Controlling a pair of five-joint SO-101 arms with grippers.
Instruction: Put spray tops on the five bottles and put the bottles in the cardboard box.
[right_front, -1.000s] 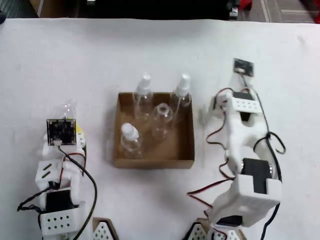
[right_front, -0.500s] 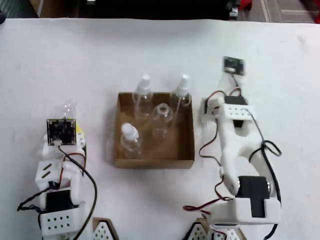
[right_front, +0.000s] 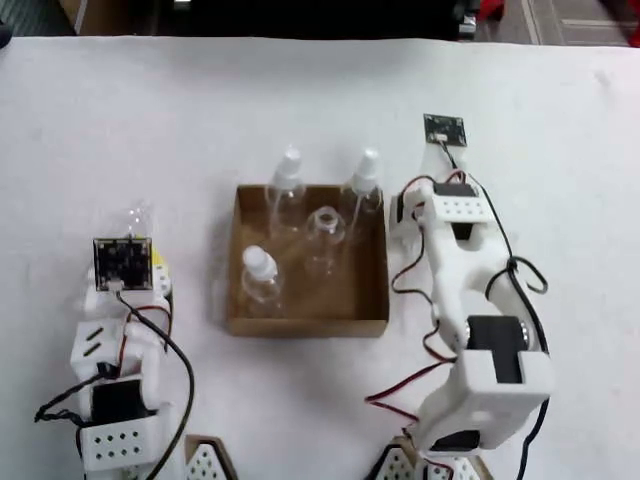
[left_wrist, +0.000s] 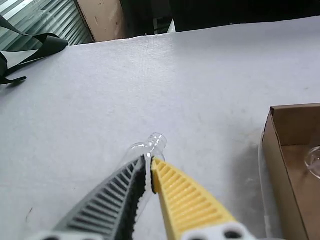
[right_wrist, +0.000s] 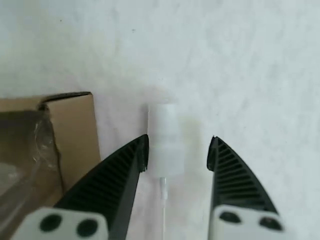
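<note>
A white spray top (right_wrist: 165, 131) is lying flat on the counter (right_front: 150, 100), just outside the right wall of the cardboard box (right_front: 300, 325), with its thin tube trailing back toward the arm. The right end effector (right_wrist: 178, 145) is hanging over it with its black fingers spread wide. One finger is sitting on each side of the top, and neither seems to be touching it. In the high view this arm is standing right of centre, pressed up close beside the box. The box itself is sitting in the middle of the frame and holding four clear bottles. The back-left bottle (right_front: 288, 190) and the back-right bottle (right_front: 363, 188) are both wearing white tops. So is the front-left bottle (right_front: 260, 278). The open-necked bottle (right_front: 324, 238) is standing near the middle of the box with nothing on it. Well apart from all this, at the left of the high view, the fifth bottle (left_wrist: 157, 141) is lying on its side on the counter, uncapped, with its neck pointing away from the left arm. The left end effector (left_wrist: 149, 161) is resting over this bottle, its grey and yellow fingers drawn together with barely a slit between them. The bottle's body is showing underneath the grey finger, so I cannot tell whether anything is actually being pinched.
</note>
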